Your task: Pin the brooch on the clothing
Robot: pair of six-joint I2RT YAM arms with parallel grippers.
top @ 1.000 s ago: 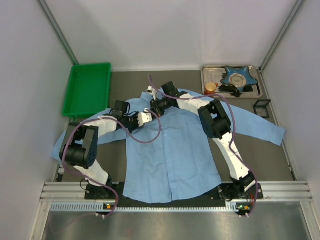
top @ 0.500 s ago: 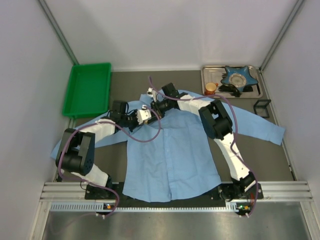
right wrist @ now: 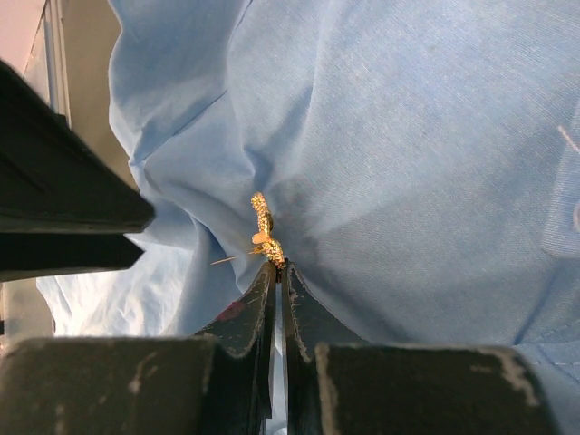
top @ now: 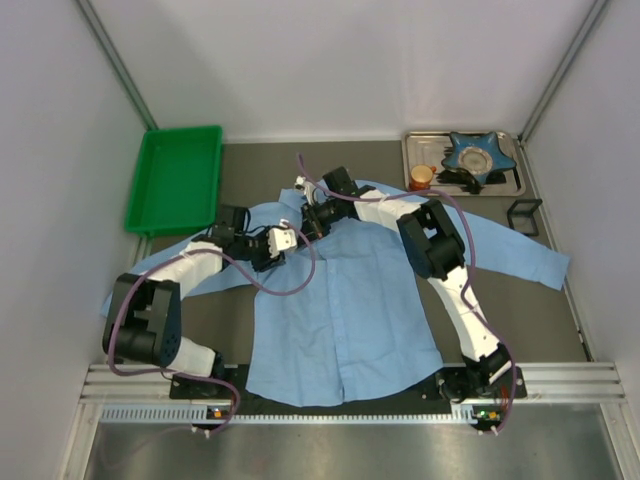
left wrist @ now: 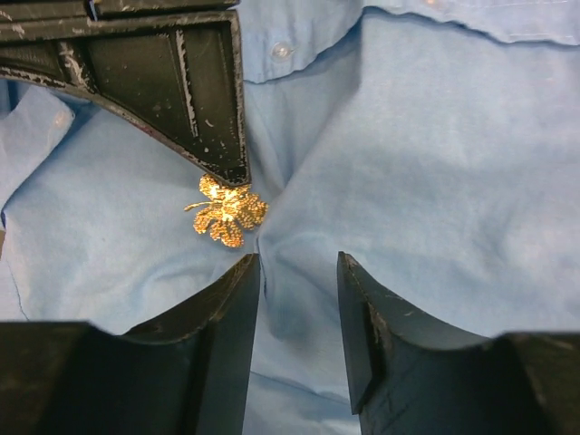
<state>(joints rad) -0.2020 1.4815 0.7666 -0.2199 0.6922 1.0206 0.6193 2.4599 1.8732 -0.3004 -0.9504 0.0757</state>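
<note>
1. Top external: a light blue long-sleeved shirt (top: 340, 310) lies spread flat on the dark table (top: 540, 310), collar toward the far side. Both arms reach in over the collar area. The left gripper (top: 290, 232) and the right gripper (top: 310, 218) are tip to tip, just beside each other. The brooch is too small to make out from here. A green tray (top: 175, 180) sits at far left. At far right is a metal tray (top: 508, 180) with a blue star-shaped dish (top: 478, 152) and an orange cup (top: 422, 176).
2. Left wrist: the brooch (left wrist: 227, 210) sits on the shirt fabric at the meeting point of several creases. It is a small gold ornament, glittery and flower-like with irregular lobes. The left gripper's (left wrist: 299, 267) jaws stand apart, with only cloth beneath the gap. The brooch is just beyond its left fingertip. The right gripper's dark tip (left wrist: 228, 168) comes in from the upper left and touches the brooch's top edge. A shirt button (left wrist: 282, 51) shows near the top.
3. Right wrist: the right gripper (right wrist: 276, 270) has its jaws pressed together, pinching the near end of the brooch (right wrist: 263, 227). The brooch is seen edge-on against bunched fabric, and a thin pin (right wrist: 231, 260) sticks out sideways from it. A dark finger (right wrist: 63, 195) of the left gripper fills the left edge.
</note>
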